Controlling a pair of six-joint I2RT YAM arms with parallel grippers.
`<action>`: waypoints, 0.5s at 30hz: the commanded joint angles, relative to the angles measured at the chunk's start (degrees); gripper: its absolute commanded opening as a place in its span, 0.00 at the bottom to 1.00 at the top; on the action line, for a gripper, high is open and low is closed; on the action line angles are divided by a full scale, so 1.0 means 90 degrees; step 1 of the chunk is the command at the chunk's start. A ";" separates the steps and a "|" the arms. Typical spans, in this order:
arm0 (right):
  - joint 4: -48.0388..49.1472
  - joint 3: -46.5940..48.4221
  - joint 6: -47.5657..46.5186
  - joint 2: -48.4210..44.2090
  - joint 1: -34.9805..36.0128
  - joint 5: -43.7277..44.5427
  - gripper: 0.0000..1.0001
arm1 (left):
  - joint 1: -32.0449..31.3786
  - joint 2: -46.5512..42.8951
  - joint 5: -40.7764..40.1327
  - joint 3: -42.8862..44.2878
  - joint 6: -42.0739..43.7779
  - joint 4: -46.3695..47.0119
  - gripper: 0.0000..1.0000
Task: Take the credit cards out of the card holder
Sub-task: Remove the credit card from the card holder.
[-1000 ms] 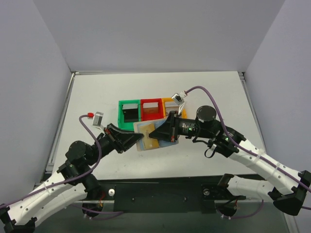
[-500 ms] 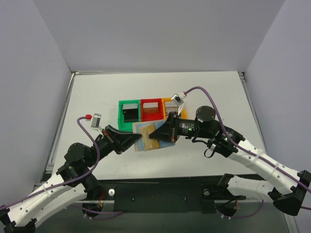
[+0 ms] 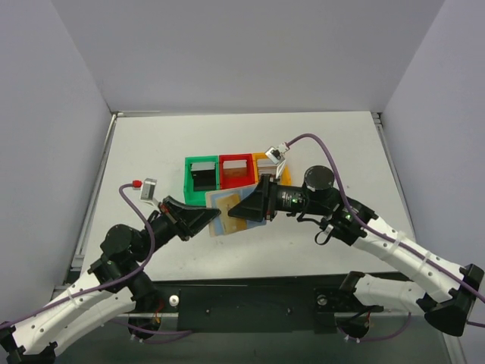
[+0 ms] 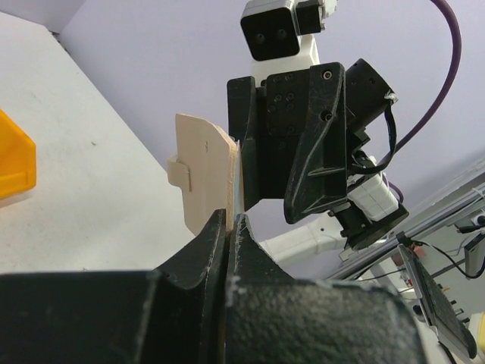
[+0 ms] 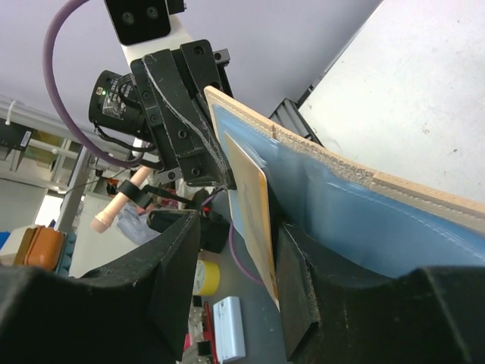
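We start nearest the bases: the left gripper [image 4: 231, 220] is pinched tight on the left edge of the card holder [image 4: 203, 167], which it holds roughly flat off the table, tan side and snap tab facing its wrist camera. Opposite it, the right gripper [image 5: 236, 224] has its fingers set apart on either side of an orange-yellow card [image 5: 250, 197]. That card sits in the light blue inner panel [image 5: 341, 220]. So we judge the job unfinished, with at least this one card not yet out; whether others sit behind it, we cannot tell. Beyond the wallet, the green bin [image 3: 188, 182] holds something dark and flat. The contents of the red bin [image 3: 235, 158] are unclear, and the orange bin [image 3: 259, 158] is partly hidden.
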 commanded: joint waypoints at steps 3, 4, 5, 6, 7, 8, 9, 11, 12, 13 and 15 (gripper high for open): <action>0.0824 -0.0158 0.0331 0.0077 -0.0096 -0.0338 0.39 | -0.0002 -0.0047 -0.0072 0.0096 -0.0045 0.0343 0.00; 0.0883 -0.0149 0.0370 0.0087 -0.0096 -0.0377 0.39 | -0.0002 -0.0028 -0.0072 0.0106 -0.0065 0.0343 0.00; 0.0912 -0.0149 0.0390 0.0107 -0.0096 -0.0407 0.39 | -0.0002 -0.0018 -0.0072 0.0106 -0.0065 0.0353 0.00; 0.0970 -0.0139 0.0419 0.0126 -0.0096 -0.0446 0.39 | -0.0002 0.0001 -0.0063 0.0116 -0.0075 0.0353 0.00; 0.1039 -0.0148 0.0477 0.0165 -0.0096 -0.0465 0.39 | -0.0002 0.0021 -0.0053 0.0116 -0.0084 0.0362 0.00; 0.1088 -0.0158 0.0497 0.0166 -0.0086 -0.0514 0.39 | -0.0002 0.0040 -0.0043 0.0116 -0.0104 0.0372 0.00; 0.1204 -0.0168 0.0575 0.0195 -0.0096 -0.0543 0.39 | -0.0002 0.0050 -0.0033 0.0116 -0.0114 0.0382 0.00; 0.1332 -0.0197 0.0663 0.0253 -0.0096 -0.0641 0.39 | -0.0002 0.0089 -0.0023 0.0106 -0.0133 0.0450 0.00; 0.1390 -0.0207 0.0712 0.0273 -0.0096 -0.0699 0.39 | -0.0002 0.0118 -0.0023 0.0106 -0.0162 0.0460 0.00; 0.1507 -0.0227 0.0770 0.0292 -0.0096 -0.0729 0.39 | -0.0002 0.0138 -0.0014 0.0096 -0.0172 0.0499 0.00; 0.1654 -0.0265 0.0877 0.0331 -0.0106 -0.0807 0.39 | -0.0002 0.0158 -0.0014 0.0096 -0.0182 0.0528 0.00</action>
